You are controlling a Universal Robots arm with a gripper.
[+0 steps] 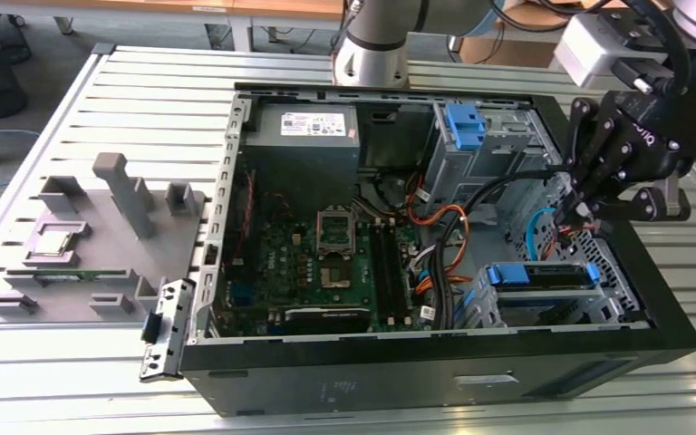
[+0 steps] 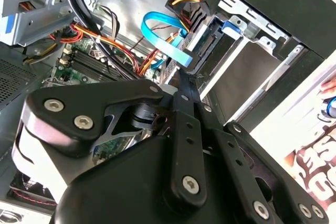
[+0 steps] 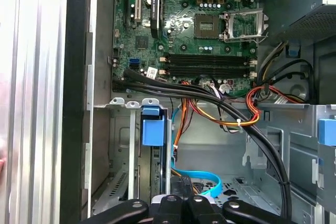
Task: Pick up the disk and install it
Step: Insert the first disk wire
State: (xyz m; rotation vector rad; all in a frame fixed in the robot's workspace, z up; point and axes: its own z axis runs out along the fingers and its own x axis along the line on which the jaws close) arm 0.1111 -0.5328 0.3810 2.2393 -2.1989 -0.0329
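Table (image 1: 167,82): pale slatted metal top carrying everything.
Grey fixture (image 1: 142,258): at the exterior view's left, with upright posts and shallow pockets. A small square silver chip (image 1: 58,243) lies in one pocket.
Computer case (image 1: 445,353): black tower lying on its side and open on top, filling the middle and right of the exterior view.
Motherboard (image 1: 323,263): green, flat on the case floor, with an empty processor socket and black memory slots.
Power supply (image 1: 304,136): grey box at the far wall, carrying a white label with small print.
Blue clip (image 1: 460,125): stands in the upper drive cage, right of the power supply.
Cables: orange, red, yellow and black bundles cross the case. A flat blue cable (image 2: 163,32) loops towards a black connector (image 2: 191,59).
Disk (image 1: 539,277): seated in the drive bay at the case's near right corner, blue bracket edge uppermost. That long edge runs left to right in the exterior view, parallel to the near wall. I cannot tell which way its label face points. In the first wrist view the bracket (image 3: 153,129) caps the narrow bay slot.
Pincer (image 1: 582,210): above the bay, just beyond the disk, with its fingers (image 2: 184,93) drawn together and the tips at the black connector. I cannot tell whether anything is pinched between them.
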